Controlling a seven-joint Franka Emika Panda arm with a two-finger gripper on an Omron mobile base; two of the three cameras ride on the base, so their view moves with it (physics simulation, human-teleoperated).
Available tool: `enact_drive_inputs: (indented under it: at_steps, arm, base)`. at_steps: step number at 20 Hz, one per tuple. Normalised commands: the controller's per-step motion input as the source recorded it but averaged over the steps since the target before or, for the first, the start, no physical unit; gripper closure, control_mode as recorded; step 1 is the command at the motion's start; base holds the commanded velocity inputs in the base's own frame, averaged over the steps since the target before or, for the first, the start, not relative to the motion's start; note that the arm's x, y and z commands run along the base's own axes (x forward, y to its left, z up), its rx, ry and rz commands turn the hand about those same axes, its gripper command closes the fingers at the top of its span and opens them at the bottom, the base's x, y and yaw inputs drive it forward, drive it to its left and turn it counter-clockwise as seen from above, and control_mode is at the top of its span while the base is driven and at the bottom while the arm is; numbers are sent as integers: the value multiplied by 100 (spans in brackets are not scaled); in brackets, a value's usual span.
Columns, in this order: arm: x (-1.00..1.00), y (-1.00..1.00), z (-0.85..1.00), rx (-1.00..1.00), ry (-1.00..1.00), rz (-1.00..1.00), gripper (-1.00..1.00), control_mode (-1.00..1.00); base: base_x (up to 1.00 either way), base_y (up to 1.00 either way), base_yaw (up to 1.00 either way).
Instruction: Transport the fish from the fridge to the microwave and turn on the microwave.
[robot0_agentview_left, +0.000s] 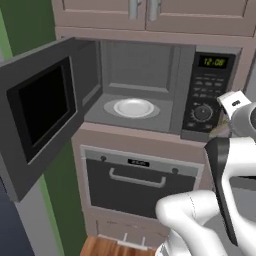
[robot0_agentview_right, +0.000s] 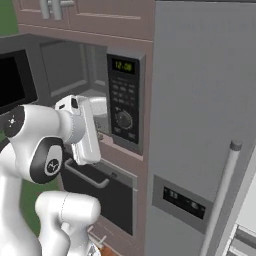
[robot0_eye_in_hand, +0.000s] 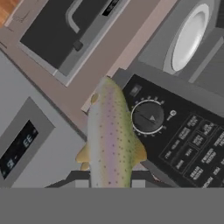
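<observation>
While beside keypad (robot0_eye_in_hand: 192, 148), pincer-held fish (robot0_eye_in_hand: 109, 135), oven (robot0_agentview_left: 132, 182) below.

Dark oven (robot0_agentview_left: 131, 182) with a pale horizontal bar handle (robot0_agentview_left: 137, 179) and a small black display strip (robot0_agentview_left: 138, 162) above its window, set in a pinkish-tan cabinet column. Two upper cabinet doors (robot0_agentview_left: 150, 14) across the top, each with a short grey vertical handle (robot0_agentview_left: 134, 8) near the shared seam. Low drawer front (robot0_agentview_left: 125, 231) under the oven, with a pale pull. Wooden floor (robot0_agentview_left: 102, 247) along the bottom. Green wall (robot0_agentview_left: 22, 25) at upper left, continuing down as a green strip beside the cabinet.
</observation>
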Motion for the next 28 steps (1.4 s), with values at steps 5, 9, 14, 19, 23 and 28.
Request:
enact_drive_inputs:
  at_steps: [5, 9, 14, 19, 23, 28]
  arm:
    - [0, 0, 0, 0, 0, 0, 100, 100]
    - [0, 0, 0, 0, 0, 0, 100, 100]
    - [0, 0, 0, 0, 0, 0, 100, 100]
    - [0, 0, 0, 0, 0, 0, 100, 100]
    - [0, 0, 0, 0, 0, 0, 100, 100]
    - [0, 0, 0, 0, 0, 0, 100, 100]
  base:
    - [48, 16, 13]
    - [50, 20, 12]
    - [38, 24, 6]
    - [40, 29, 0]
    - [39, 24, 0]
    - [32, 12, 0]
